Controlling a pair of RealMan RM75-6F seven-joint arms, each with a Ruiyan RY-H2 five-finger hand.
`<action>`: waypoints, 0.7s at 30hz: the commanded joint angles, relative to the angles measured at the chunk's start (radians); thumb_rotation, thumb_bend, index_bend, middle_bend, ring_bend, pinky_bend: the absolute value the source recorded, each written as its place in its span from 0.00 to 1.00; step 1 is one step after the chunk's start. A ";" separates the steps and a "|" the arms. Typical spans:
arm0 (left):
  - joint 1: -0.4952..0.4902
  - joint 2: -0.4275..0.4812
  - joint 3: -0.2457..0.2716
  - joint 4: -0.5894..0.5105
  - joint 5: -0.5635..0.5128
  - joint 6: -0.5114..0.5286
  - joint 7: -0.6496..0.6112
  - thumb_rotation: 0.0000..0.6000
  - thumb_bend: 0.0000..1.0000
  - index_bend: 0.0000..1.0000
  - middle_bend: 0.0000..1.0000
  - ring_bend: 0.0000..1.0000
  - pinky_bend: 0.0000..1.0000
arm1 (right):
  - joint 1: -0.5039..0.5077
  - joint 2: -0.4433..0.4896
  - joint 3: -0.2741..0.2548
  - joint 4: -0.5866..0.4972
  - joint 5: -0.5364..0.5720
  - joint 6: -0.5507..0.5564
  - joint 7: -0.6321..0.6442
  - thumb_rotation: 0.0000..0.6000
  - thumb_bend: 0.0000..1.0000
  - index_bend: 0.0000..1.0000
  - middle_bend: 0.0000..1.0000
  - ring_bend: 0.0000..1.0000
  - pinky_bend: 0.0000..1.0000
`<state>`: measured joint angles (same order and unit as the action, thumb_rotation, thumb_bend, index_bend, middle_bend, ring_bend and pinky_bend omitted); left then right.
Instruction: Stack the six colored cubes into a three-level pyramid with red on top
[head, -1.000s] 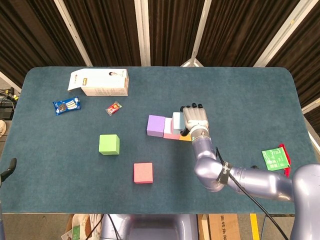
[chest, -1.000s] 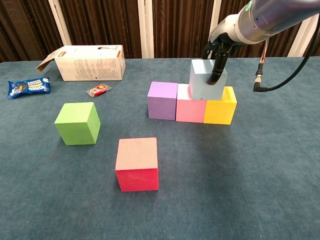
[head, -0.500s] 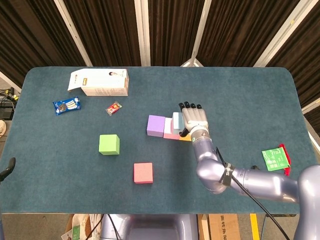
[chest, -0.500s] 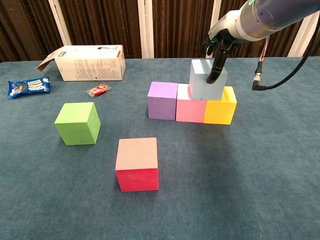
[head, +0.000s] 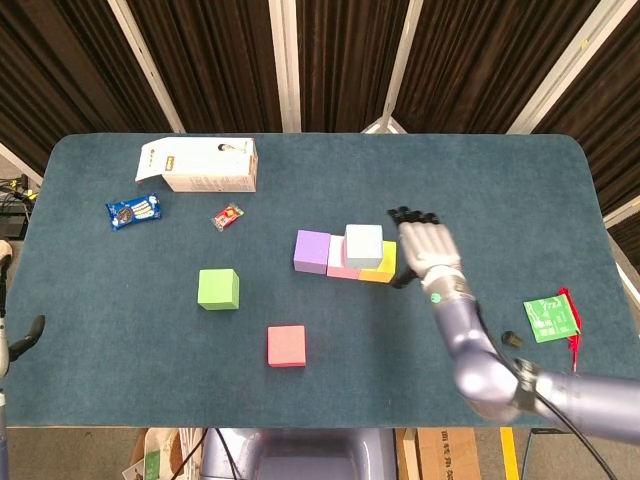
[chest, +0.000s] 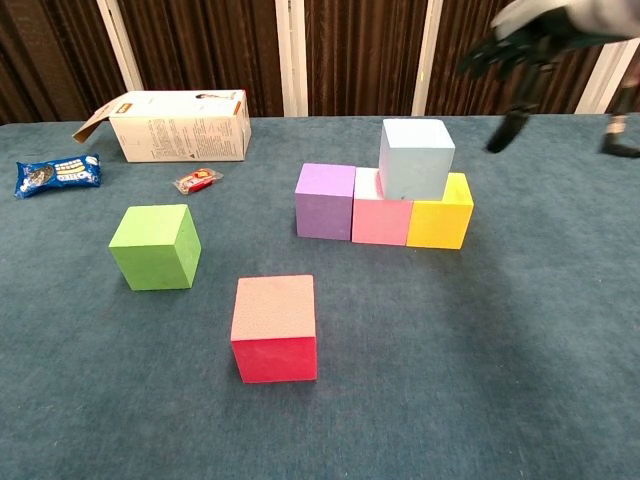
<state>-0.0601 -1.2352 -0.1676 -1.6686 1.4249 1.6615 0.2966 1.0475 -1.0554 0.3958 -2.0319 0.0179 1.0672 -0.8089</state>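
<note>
A purple cube (head: 312, 250) (chest: 325, 200), a pink cube (head: 340, 266) (chest: 381, 212) and a yellow cube (head: 381, 264) (chest: 440, 212) stand in a row. A light blue cube (head: 363, 243) (chest: 415, 158) rests on top, across the pink and yellow ones. The green cube (head: 218, 288) (chest: 155, 246) and the red cube (head: 286, 345) (chest: 274, 327) sit apart on the table, nearer the front. My right hand (head: 427, 245) (chest: 515, 50) hovers open to the right of the stack, touching nothing. Only a small dark part of my left arm shows at the left edge of the head view; its hand is partly in sight.
A white carton (head: 200, 164) (chest: 178, 124), a blue snack pack (head: 134, 211) (chest: 57, 173) and a small red wrapper (head: 227, 215) (chest: 196, 181) lie at the back left. A green packet (head: 552, 317) lies near the right edge of the table (head: 480, 190).
My right hand has let go of the light blue cube and pulled away to the right. The cube stays on the pink and yellow ones.
</note>
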 joint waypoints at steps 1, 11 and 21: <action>-0.010 0.027 0.027 -0.006 0.037 -0.038 -0.068 1.00 0.31 0.00 0.00 0.00 0.00 | -0.271 0.161 -0.093 -0.122 -0.357 0.066 0.228 1.00 0.17 0.00 0.00 0.00 0.00; -0.081 0.187 0.067 -0.148 0.078 -0.219 -0.182 1.00 0.31 0.00 0.00 0.00 0.00 | -0.641 0.140 -0.274 0.102 -1.010 0.236 0.633 1.00 0.17 0.00 0.00 0.00 0.00; -0.267 0.351 0.015 -0.427 -0.147 -0.527 0.044 1.00 0.29 0.00 0.00 0.00 0.00 | -0.887 -0.050 -0.436 0.344 -1.395 0.506 0.761 1.00 0.17 0.00 0.00 0.00 0.00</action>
<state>-0.2418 -0.9462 -0.1274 -1.9905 1.4027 1.2602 0.2418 0.2334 -1.0410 0.0149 -1.7685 -1.3023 1.5094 -0.0903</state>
